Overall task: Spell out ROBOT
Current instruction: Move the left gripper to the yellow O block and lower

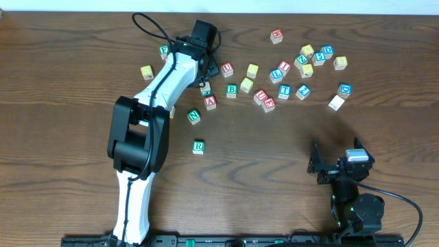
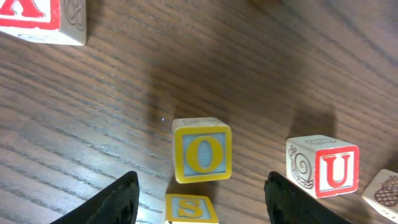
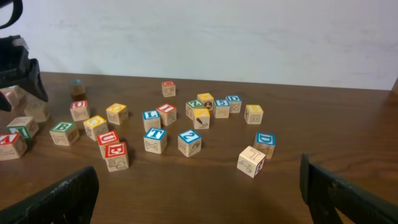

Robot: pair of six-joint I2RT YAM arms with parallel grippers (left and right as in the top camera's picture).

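Note:
In the left wrist view my left gripper is open over a yellow-framed O cube, which lies just beyond the fingertips. A yellow S cube sits between the fingers, touching neither. From overhead the left gripper hides both cubes. The green R cube stands alone nearer the front. The green B cube and blue T cube lie in the scatter; the B cube and T cube also show in the right wrist view. My right gripper is open and empty.
A red U cube lies right of the O, and a red X cube at the far left. A green N cube and red A cube sit beside the left arm. Several more cubes are spread at the back right.

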